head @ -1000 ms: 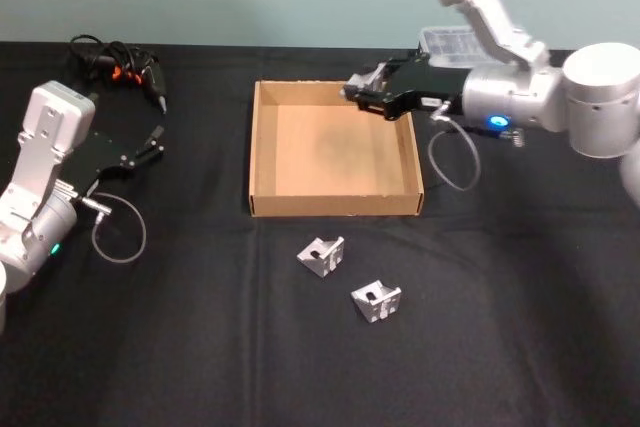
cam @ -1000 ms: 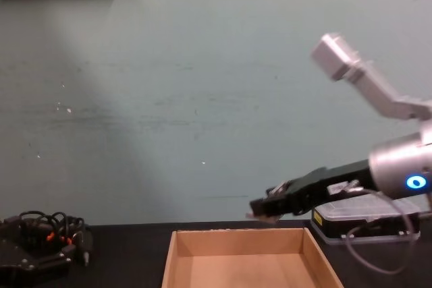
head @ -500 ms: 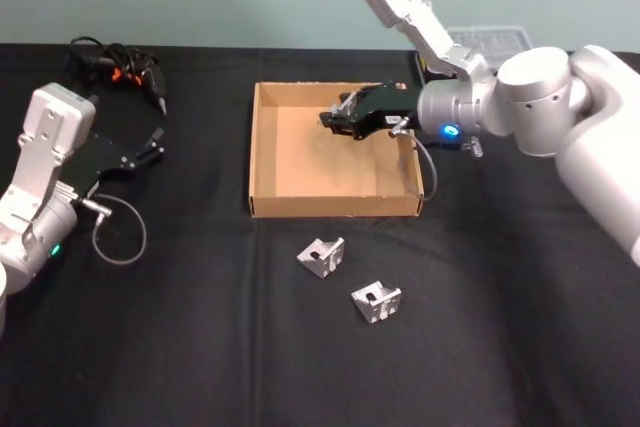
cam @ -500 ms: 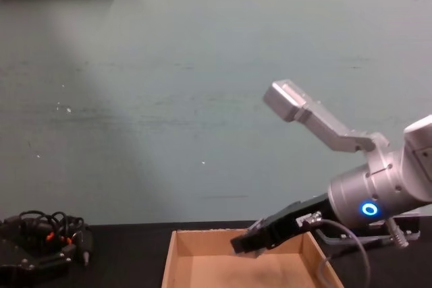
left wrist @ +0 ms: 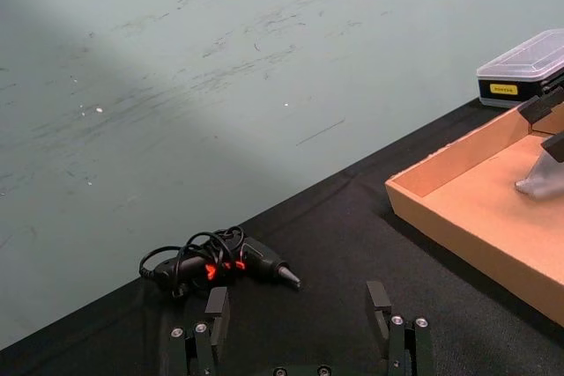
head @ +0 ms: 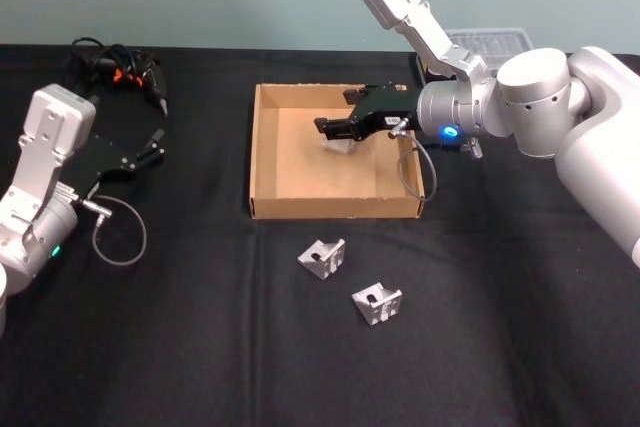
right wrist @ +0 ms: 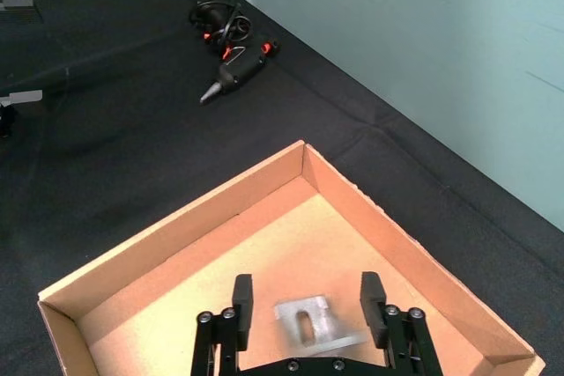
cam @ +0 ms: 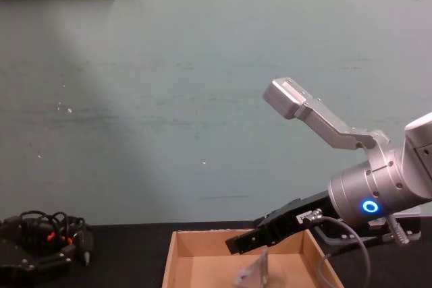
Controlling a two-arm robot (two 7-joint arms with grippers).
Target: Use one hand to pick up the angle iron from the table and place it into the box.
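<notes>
Right gripper [right wrist: 307, 295] hangs over the box [head: 335, 207], low above its floor and a shade toward the far wall from centre. Its fingers [right wrist: 242, 292] are spread wide and hold nothing. Directly beneath it, in line with the gap between them, sits the angle iron [right wrist: 310, 323], slotted face turned up toward the wrist camera. From the chest view it looks tipped up on an edge, though I can't say for certain it has settled flat. Either way it is inside the walls, so I'd call this piece delivered.

The relation that matters next: the gripper stands straight above the part with nothing clamped, so a plain lift up clears it, and neither finger looks to touch the metal.

Out on the tabletop [head: 200, 347], in front of the box's near wall, lie a second angle iron [head: 321, 256] and a third angle iron [head: 377, 302], just apart from each other. The right gripper is the nearer to both. The left gripper [left wrist: 297, 301] is parked by the tabletop's left edge, fingers apart, empty.
</notes>
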